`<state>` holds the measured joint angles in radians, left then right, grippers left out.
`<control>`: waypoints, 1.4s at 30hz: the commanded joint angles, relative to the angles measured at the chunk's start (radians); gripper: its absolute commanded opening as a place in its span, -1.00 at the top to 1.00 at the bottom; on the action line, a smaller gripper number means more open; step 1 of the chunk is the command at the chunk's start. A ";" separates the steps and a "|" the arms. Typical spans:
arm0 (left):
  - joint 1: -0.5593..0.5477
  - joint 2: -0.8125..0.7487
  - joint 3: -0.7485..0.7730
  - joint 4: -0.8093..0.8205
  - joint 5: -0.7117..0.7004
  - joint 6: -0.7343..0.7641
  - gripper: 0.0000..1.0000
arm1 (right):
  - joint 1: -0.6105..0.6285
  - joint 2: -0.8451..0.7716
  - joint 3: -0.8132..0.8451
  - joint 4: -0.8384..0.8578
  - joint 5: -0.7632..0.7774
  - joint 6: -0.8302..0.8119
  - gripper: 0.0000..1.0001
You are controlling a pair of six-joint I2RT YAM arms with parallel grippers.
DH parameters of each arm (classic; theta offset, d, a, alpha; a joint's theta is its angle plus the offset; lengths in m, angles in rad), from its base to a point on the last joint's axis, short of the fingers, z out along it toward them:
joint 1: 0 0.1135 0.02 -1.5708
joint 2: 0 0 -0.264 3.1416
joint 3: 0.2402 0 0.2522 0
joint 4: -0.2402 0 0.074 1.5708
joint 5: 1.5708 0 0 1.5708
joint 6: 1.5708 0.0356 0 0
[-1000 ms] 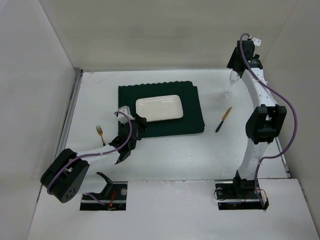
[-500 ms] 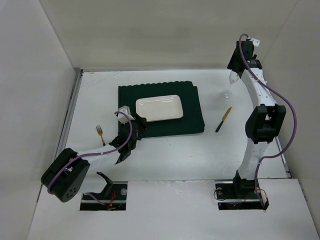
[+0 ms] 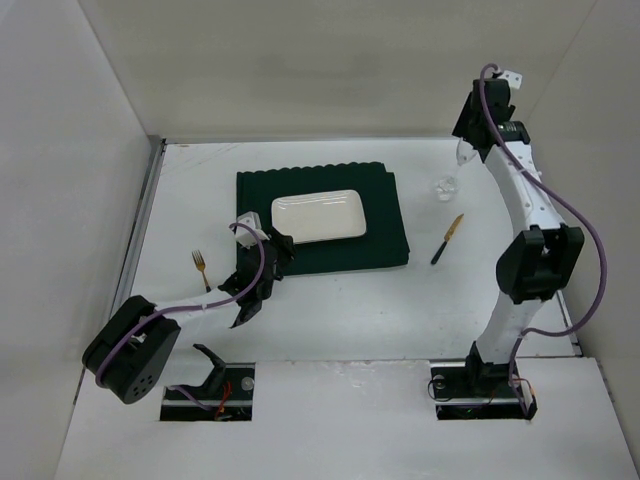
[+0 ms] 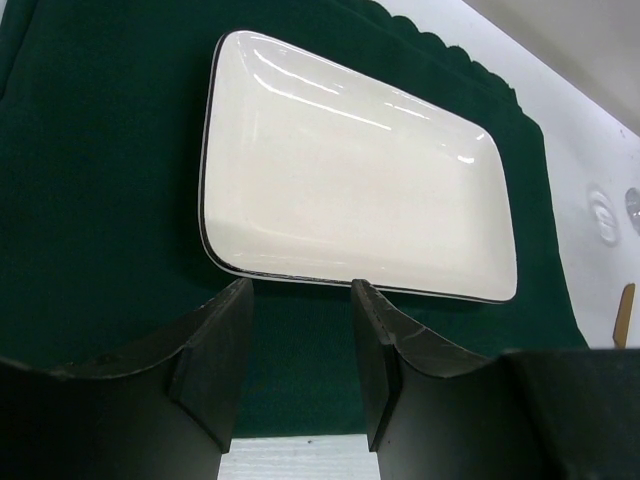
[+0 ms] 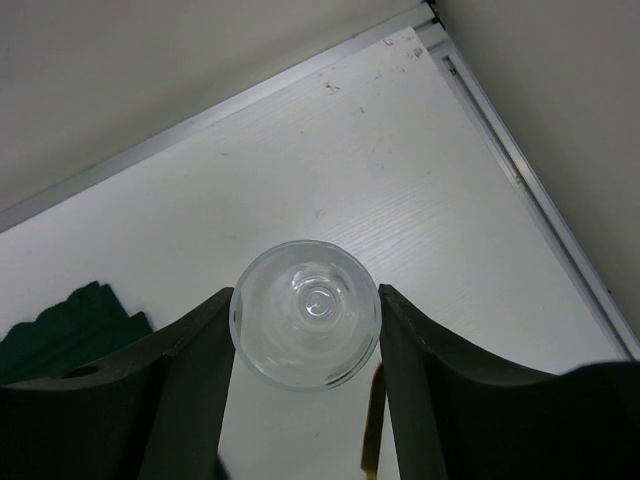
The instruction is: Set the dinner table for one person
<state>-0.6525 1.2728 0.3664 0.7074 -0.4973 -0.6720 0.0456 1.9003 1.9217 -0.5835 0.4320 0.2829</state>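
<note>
A clear stemmed glass [image 5: 305,312] stands between the fingers of my right gripper [image 5: 305,322], and both pads touch its rim, so the gripper is shut on it. From above, that gripper [image 3: 466,150] is at the far right of the dinner table [image 3: 350,320], with the glass's foot [image 3: 446,186] just below it. My left gripper [image 4: 300,292] is open and holds nothing. It hovers over the near edge of the dark green placemat [image 4: 100,200], just short of the white rectangular plate [image 4: 350,200].
A gold fork [image 3: 201,266] lies left of the placemat [image 3: 385,225]. A knife with a black handle and gold blade [image 3: 447,240] lies to its right, below the glass. Metal edge strips and white walls border the table on the left, back and right.
My right gripper has closed onto the glass. The glass has shifted slightly left and the right arm's elbow has swung down and outward. The left arm has not moved.
</note>
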 commanded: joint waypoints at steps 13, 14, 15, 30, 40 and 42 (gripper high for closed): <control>-0.002 0.003 0.005 0.047 -0.007 0.008 0.17 | 0.280 -0.061 0.040 0.137 -0.050 0.009 -0.11; -0.002 -0.003 0.003 0.047 -0.007 0.009 0.17 | 0.293 -0.046 0.054 0.140 -0.050 0.007 -0.11; -0.005 -0.007 0.002 0.049 -0.012 0.011 0.17 | 0.308 -0.032 0.066 0.140 -0.047 0.003 -0.11; 0.000 -0.006 0.000 0.049 -0.012 0.011 0.17 | 0.363 0.102 0.168 0.139 -0.018 -0.014 -0.11; 0.006 0.010 0.003 0.049 -0.006 0.005 0.17 | 0.363 0.131 0.175 0.155 0.001 -0.034 -0.12; 0.004 0.002 0.002 0.049 -0.006 0.006 0.17 | 0.365 0.137 0.166 0.155 0.001 -0.034 -0.12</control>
<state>-0.6525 1.2816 0.3664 0.7078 -0.4969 -0.6701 0.4007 2.0228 2.0365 -0.5129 0.4072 0.2604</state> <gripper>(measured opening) 0.411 0.604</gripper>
